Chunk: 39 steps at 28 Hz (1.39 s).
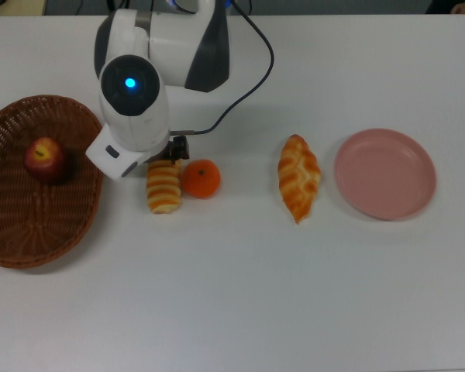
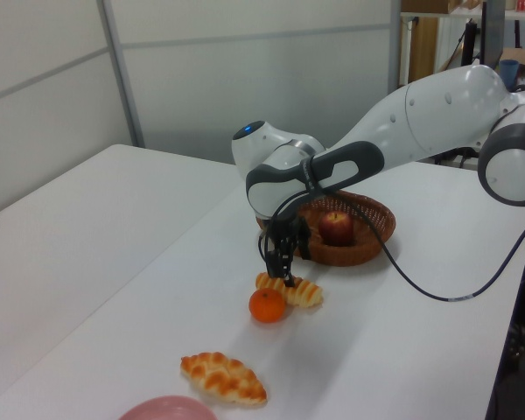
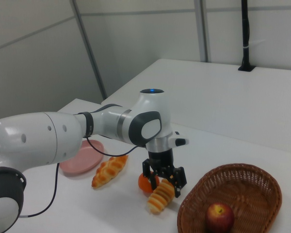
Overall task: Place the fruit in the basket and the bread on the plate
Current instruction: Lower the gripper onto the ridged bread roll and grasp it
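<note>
White table; right view alone shows tool (image 3: 166, 178) seemingly parted over roll (image 3: 160, 197).

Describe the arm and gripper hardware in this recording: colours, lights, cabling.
The arm is glossy white with dark grey joint bands. A blue light glows on its wrist cap. A black cable runs along it. The gripper is small and black.

Two fruits show: one apple (image 1: 44, 157) in the one basket (image 1: 15, 232), well off from the hand (image 1: 169, 157), and one mandarin (image 1: 201, 178) just beside the hand. Two breads lie on the table (image 1: 240, 294): one ridged roll (image 1: 163, 187) right under the hand and one braided pastry (image 1: 298, 178) farther off. One pink plate (image 1: 384, 173) sits farthest from the hand.
</note>
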{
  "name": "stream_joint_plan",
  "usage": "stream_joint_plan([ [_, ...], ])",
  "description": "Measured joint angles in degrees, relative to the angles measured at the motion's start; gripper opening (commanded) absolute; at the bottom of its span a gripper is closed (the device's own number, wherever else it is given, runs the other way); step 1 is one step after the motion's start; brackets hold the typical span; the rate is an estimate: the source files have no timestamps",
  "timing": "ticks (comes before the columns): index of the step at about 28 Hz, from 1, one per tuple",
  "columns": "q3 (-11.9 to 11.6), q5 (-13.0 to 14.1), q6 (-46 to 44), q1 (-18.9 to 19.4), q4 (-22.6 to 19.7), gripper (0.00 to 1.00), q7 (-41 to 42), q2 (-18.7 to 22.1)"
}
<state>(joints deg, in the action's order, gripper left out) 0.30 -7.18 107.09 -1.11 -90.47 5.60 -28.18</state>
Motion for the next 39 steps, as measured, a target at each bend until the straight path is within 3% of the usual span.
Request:
stream_joint_plan([
  [3,0.00,0.00,0.00,0.98,-0.08,0.61,-0.45,-0.08],
  [6,0.00,0.00,0.00,1.54,-0.42,0.21,-0.46,-0.09],
  [8,0.00,0.00,0.00,1.82,-0.72,0.11,-0.46,-0.12],
  [13,0.00,0.00,0.01,1.94,-1.08,0.00,-0.46,-0.13],
  [28,-0.50,-0.01,0.04,1.84,-0.89,0.00,-0.46,0.17],
  [33,-0.68,0.00,-1.68,1.42,0.07,0.00,-0.46,2.48],
  [39,-0.04,0.36,-6.48,2.45,1.35,0.00,-0.46,8.06],
])
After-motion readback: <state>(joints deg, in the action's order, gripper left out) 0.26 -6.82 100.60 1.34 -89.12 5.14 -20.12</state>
